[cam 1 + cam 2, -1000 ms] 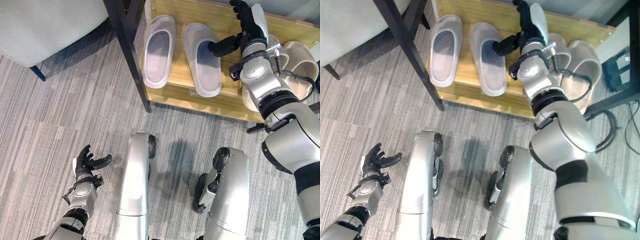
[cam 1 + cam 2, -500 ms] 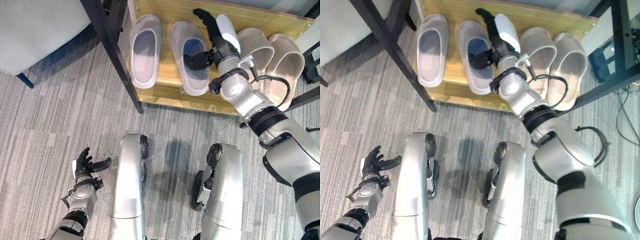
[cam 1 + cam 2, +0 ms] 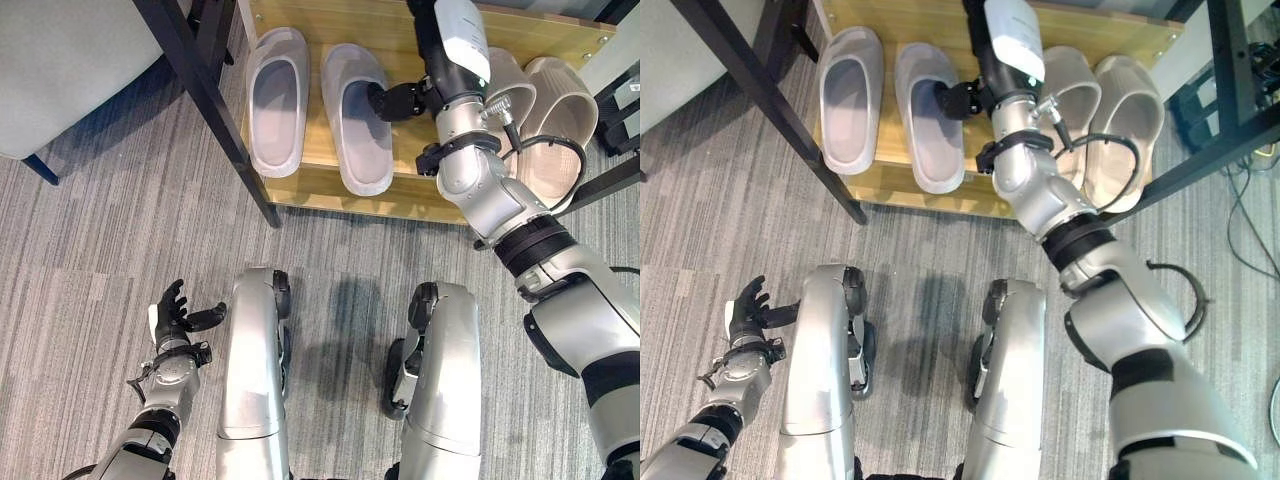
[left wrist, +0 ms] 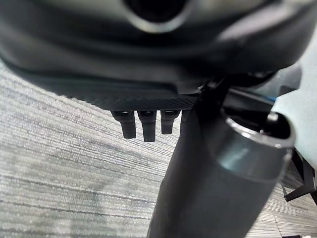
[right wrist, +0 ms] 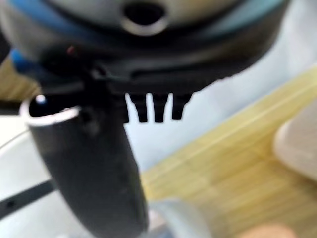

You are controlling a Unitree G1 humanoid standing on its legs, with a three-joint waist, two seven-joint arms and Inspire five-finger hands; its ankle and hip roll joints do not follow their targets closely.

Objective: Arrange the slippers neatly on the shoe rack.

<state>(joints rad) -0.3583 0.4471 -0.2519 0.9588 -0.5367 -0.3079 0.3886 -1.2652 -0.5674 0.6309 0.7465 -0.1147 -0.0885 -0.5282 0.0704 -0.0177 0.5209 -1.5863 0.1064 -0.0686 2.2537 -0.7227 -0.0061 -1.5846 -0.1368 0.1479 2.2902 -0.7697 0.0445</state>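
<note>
Four slippers sit on the wooden shoe rack (image 3: 330, 190), and the right robot hand (image 3: 437, 50) is stretched out over the shelf between the two pairs. Its fingers point straight toward the back of the rack and are not curled round anything, while its thumb (image 3: 385, 99) sticks out sideways with its tip at the inner edge of the nearer grey slipper (image 3: 358, 118); I cannot tell for certain whether it presses on the rim or only hovers at it. The other grey slipper (image 3: 276, 100) lies just beyond that one, away from the hand, toes pointing the same way. On the hand's other side, the two beige slippers (image 3: 1122, 118) lie partly under the forearm, close together and slightly angled. The left robot hand (image 3: 172, 317) hangs low over the grey carpet (image 3: 90, 250), well apart from the rack, fingers loosely spread and holding nothing. To my eye the job is at the final tidying stage. What it seems to call for next is a small sideways nudge to square the nearer grey slipper with its partner, or else lifting the hand clear without dragging the beige pair.
</note>
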